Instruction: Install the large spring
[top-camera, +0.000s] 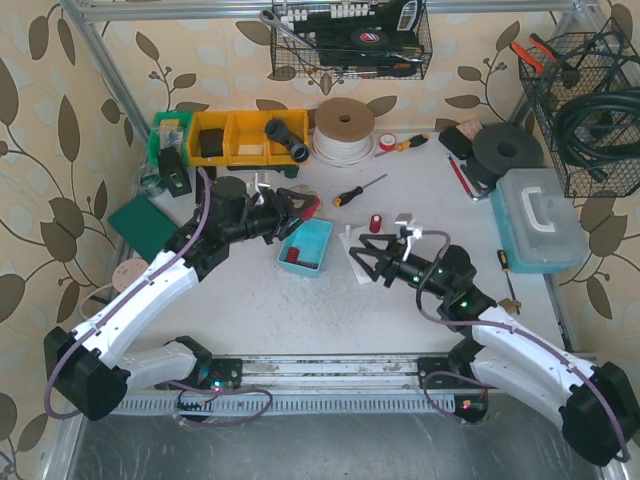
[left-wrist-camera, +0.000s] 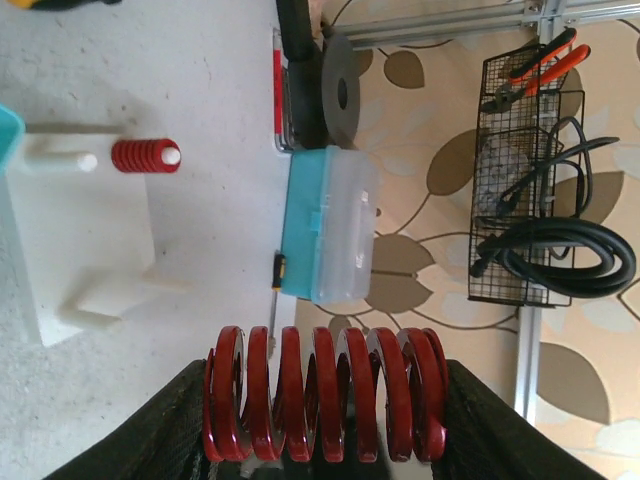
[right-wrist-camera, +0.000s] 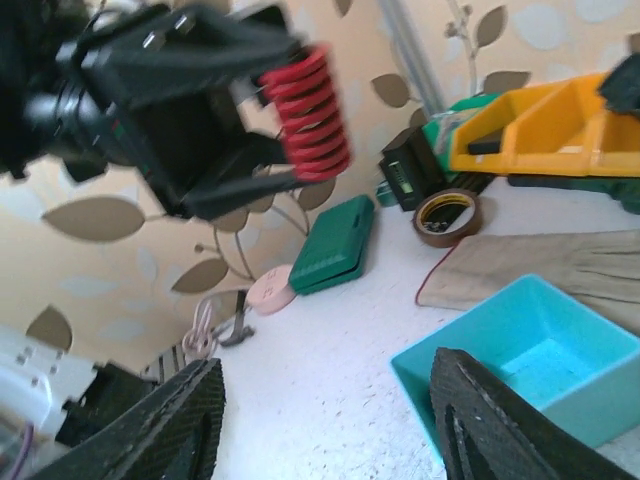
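Presently, left hand (left-wrist-camera: 322, 425) clamps the spring (left-wrist-camera: 320, 385) end to end, short of the fixture (left-wrist-camera: 80, 250), evidently for pegging. Right hand (right-wrist-camera: 325, 420) beside it: partly open, empty.

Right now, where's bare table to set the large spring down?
Two patches of table: near centre, between the blue bin and the front rail; mid-right, between the screwdriver and the clear toolbox. Crowded: around the white fixture, by the right gripper, and along the yellow bins.
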